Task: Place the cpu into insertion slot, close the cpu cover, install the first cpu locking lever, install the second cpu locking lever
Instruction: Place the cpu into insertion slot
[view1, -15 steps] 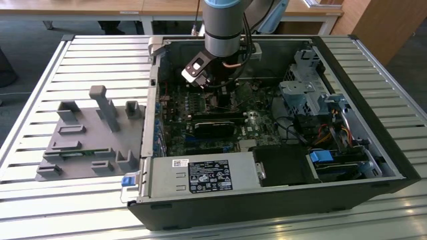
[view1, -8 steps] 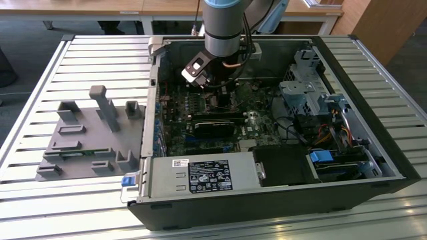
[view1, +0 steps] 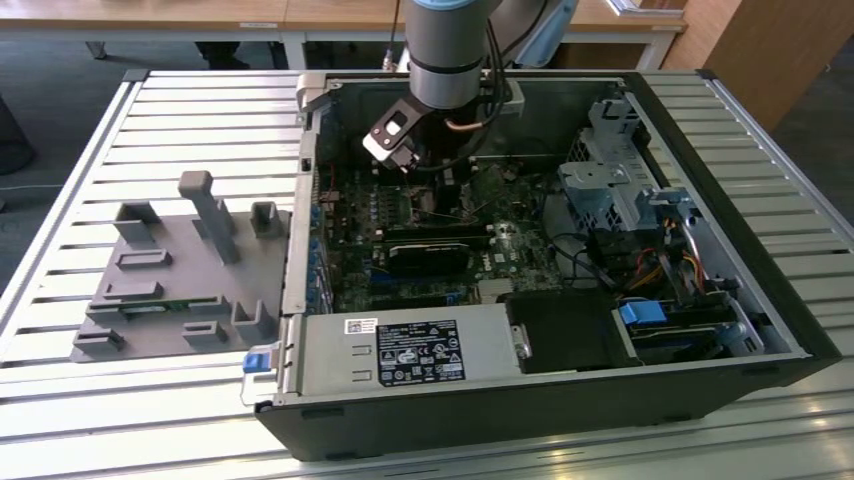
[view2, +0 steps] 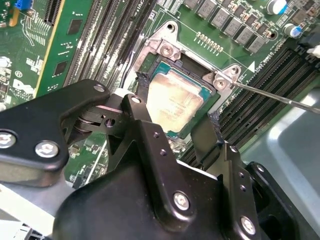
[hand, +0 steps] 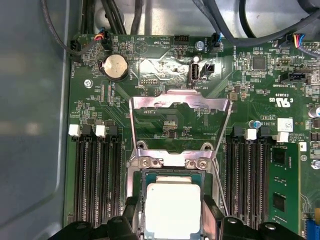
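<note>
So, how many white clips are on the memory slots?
4. Two clips sit on the slots at one side of the cpu, two at the other side. The slots' far ends are hidden, so more may exist.

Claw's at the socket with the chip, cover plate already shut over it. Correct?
Not quite. The claw is at the socket with the chip, but the cover plate is not shut. The first wrist view shows it swung open, away from the chip, and the chip's silvery face is bare.
</note>
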